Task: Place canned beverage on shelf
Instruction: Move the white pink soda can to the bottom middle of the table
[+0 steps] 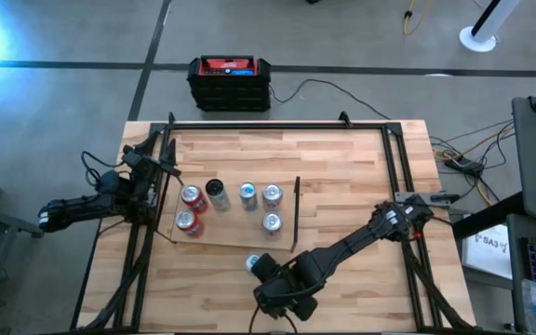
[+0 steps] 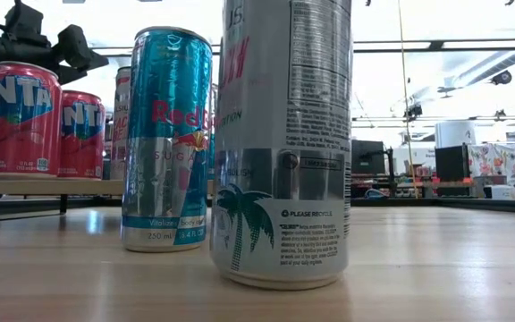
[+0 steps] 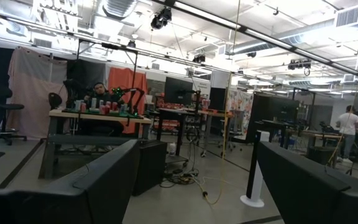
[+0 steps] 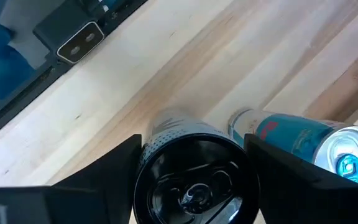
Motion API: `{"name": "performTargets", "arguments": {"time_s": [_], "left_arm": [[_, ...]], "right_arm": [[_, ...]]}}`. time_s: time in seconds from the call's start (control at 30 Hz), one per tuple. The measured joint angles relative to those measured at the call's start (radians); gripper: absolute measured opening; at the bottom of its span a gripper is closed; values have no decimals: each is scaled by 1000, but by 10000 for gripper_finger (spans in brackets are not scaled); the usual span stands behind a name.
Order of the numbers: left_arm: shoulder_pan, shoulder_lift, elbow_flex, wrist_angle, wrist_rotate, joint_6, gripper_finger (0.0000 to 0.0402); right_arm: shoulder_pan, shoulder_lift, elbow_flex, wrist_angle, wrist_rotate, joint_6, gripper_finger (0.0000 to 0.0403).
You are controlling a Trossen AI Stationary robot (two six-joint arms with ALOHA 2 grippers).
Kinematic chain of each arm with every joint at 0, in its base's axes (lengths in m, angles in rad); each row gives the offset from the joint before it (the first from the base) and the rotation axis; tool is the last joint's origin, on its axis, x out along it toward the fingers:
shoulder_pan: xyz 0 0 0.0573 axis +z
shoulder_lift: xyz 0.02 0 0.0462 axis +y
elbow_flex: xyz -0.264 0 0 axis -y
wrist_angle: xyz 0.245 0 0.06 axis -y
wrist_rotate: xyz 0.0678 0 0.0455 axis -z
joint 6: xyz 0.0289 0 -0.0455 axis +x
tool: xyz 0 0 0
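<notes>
At the lower middle of the high view, the right end effector (image 1: 282, 290) is down at the worktop's (image 1: 342, 177) front edge, and the wrist view shows its fingers (image 4: 114, 163) spread either side of a black-topped can (image 4: 194, 180), flanking it, with grip contact not clear. A teal can (image 4: 303, 140) stands just beside it, off the shelf (image 1: 235, 233), which sits left of centre carrying six cans. At the far left, the left end effector (image 3: 197, 186) is held open above the worktop's back left corner, facing the room.
</notes>
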Motion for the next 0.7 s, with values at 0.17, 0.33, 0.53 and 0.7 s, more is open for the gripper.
{"name": "performTargets", "arguments": {"time_s": [0.17,0.33,0.53,0.7], "left_arm": [[0,0,0,0,0,0,311],[0,0,0,0,0,0,311],[0,0,0,0,0,0,311],[0,0,0,0,0,0,311]], "right_arm": [[-4,0,-1,-2,-49,-49,239],[-9,0,-1,-27,-129,-187,239],[-18,0,-1,-58,-196,-379,254],[-19,0,-1,-82,-210,-510,258]]}}
